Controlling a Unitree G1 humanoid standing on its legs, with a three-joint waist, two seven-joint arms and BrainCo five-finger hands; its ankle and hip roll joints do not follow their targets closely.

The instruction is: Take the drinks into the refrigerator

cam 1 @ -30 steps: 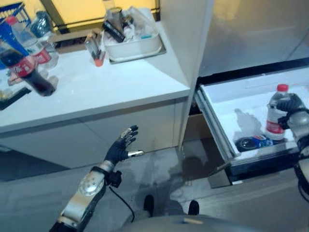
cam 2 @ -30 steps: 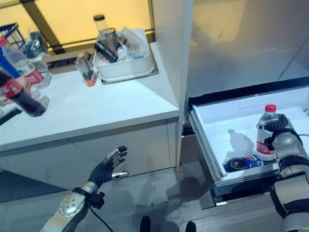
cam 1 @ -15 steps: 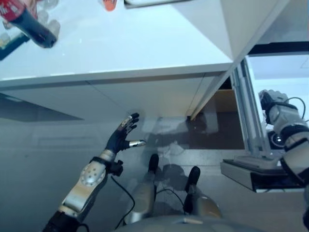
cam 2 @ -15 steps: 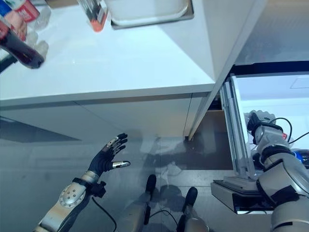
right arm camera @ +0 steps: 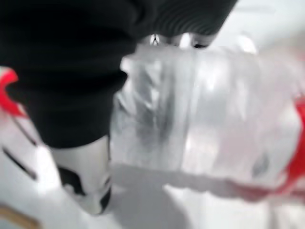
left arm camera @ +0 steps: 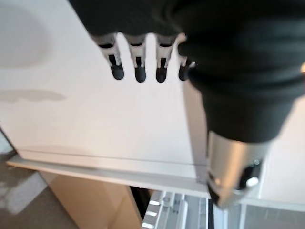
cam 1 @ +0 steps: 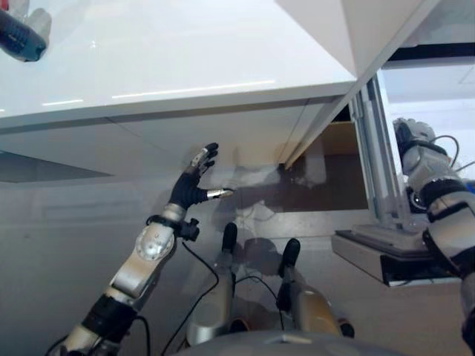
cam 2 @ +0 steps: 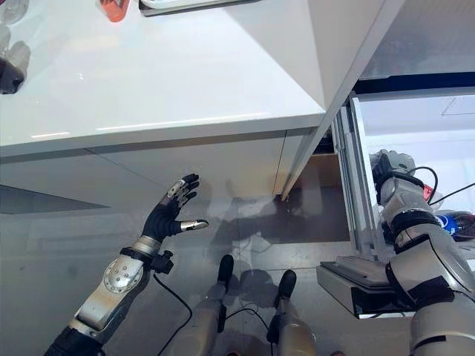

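While the left hand (cam 2: 172, 211) hangs idle before the cabinet front (cam 2: 185, 167), fingers spread and straight, holding nothing, the work sits at the right. A dark cola bottle (cam 1: 18, 41) lies on the counter (cam 2: 148, 74), well up and left of that hand, yet to be carried.

Right hand (cam 2: 392, 185) is inside the pulled-out fridge drawer (cam 2: 349, 193). Its wrist view shows the fingers spread open beside a clear water bottle (right arm camera: 200, 119) with a red label, close to the palm. A blue-labelled bottle (cam 2: 450, 222) lies just past the hand in the drawer.

Step in hand, as I judge it: set the water bottle on the drawer floor and let go. Best keep the opened fingers away from the lying bottle, so neither is knocked.

Edges: the drawer rail stands close beside the wrist on its inner side; withdraw straight up, not sideways. Open floor lies between the hands for turning back toward the counter.
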